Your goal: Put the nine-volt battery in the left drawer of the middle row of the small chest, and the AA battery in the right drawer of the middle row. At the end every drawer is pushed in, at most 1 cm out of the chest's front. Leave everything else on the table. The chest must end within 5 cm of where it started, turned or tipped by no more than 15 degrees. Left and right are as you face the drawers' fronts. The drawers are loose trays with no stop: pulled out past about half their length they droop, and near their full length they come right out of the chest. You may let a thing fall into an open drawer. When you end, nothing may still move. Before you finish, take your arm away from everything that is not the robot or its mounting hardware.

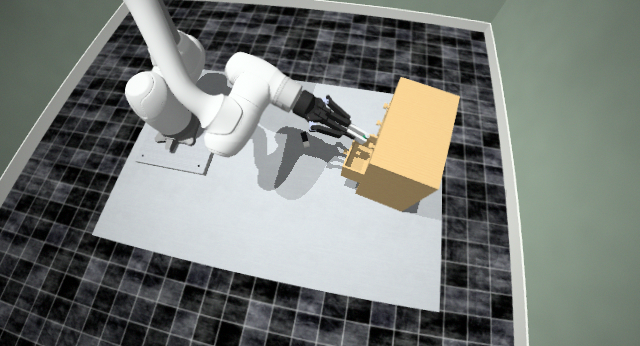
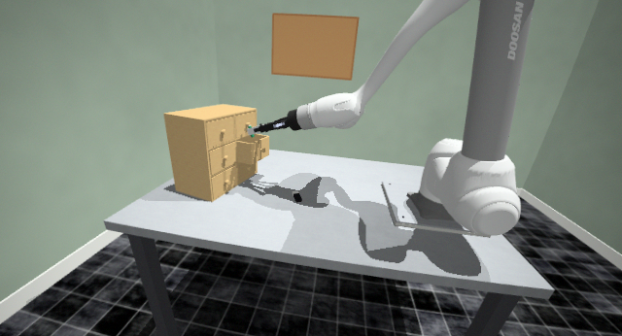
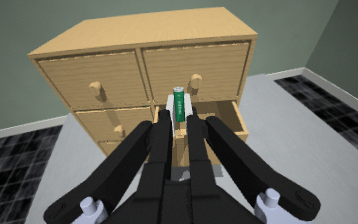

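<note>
My gripper (image 1: 358,132) (image 2: 253,130) (image 3: 179,102) is shut on the green AA battery (image 3: 179,104), which points upward in front of the wooden chest (image 1: 415,131) (image 2: 190,156) (image 3: 165,30). The fingertips are near the left side of the open right middle drawer (image 1: 353,174) (image 2: 263,149) (image 3: 237,117), at or above its rim; the exact height is hard to tell. The fingers hide part of this drawer. The left middle drawer (image 2: 217,157) (image 3: 92,122) looks pushed in. I cannot make out a nine-volt battery for certain.
A small black block (image 1: 305,139) (image 2: 297,197) lies on the table (image 1: 250,236) (image 2: 243,229) in the arm's shadow, between the arm's base and the chest. The upper right drawer's knob (image 3: 196,80) sticks out just beyond and above the fingertips.
</note>
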